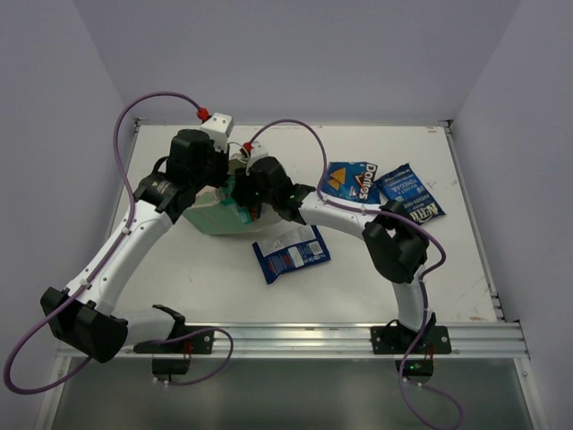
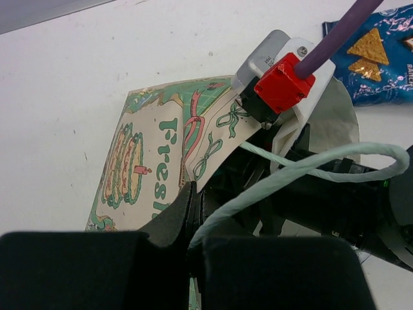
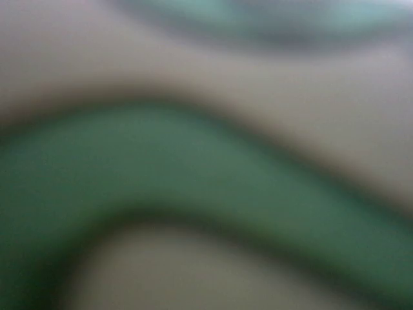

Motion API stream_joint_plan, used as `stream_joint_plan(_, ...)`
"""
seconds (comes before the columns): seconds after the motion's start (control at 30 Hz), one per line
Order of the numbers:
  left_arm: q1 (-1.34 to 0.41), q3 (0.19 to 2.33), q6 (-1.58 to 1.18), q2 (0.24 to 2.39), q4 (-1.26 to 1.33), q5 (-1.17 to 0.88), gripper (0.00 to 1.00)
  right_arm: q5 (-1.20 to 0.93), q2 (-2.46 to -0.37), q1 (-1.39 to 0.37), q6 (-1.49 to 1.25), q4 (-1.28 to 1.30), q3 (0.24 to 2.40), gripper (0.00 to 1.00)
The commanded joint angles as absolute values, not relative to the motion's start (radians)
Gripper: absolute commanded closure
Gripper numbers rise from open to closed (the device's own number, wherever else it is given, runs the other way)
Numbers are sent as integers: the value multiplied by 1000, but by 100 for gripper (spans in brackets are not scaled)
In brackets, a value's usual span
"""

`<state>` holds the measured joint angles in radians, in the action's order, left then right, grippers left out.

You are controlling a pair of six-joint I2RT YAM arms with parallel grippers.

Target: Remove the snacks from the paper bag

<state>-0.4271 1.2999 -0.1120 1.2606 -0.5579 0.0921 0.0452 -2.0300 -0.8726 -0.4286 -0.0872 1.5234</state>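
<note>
From above, the paper bag [image 1: 213, 215] lies on its side on the table [image 1: 179, 278], its mouth turned right and its length running left to right. The right arm [image 1: 336, 215] reaches in along that line, and the right gripper [image 1: 254, 190] is sunk in the mouth. I cannot tell how wide its jaws stand. The left arm [image 1: 134, 237] comes over the bag from the left. Three packets already lie outside on the right: the Doritos packet [image 1: 351, 182], the blue chip bag [image 1: 409, 197] and a blue-and-white packet [image 1: 291, 253].

From the left wrist, the left gripper [image 2: 193, 216] is pinched shut on the bag at its mouth, the string handle [image 2: 303, 165] looping out from between the jaws. The right wrist fills the opening just beyond.

The right wrist view is a blur of cream with a green band. It is too close to tell packet from paper. Any remaining packets probably lie deeper, to the left of the right gripper.
</note>
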Motion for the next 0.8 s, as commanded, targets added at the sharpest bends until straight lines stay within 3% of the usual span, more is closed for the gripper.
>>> stream_joint_plan(0.0, -433, 1332, -106, 1232, -482, 46, 100, -69, -2046, -887, -380, -124, 1551, 69)
stream_joint_plan(0.03, -433, 1325, -104, 1227, -477, 49, 100, -66, -2046, -885, -374, -117, 1560, 73)
stream_joint_plan(0.07, -433, 1316, -104, 1224, -473, 51, 100, -66, -2048, -885, -364, -97, 1572, 84)
stream_joint_plan(0.2, -431, 1302, -92, 1212, -468, 71, 100, -31, -2048, -885, -344, -66, 1600, 100)
stream_joint_plan(0.33, -431, 1295, -83, 1201, -472, 93, 100, -2, -2039, -884, -336, -52, 1586, 100)
stream_joint_plan(0.77, -431, 1201, -54, 1195, -443, 215, 100, 17, -1694, -882, -255, -35, 1514, 100)
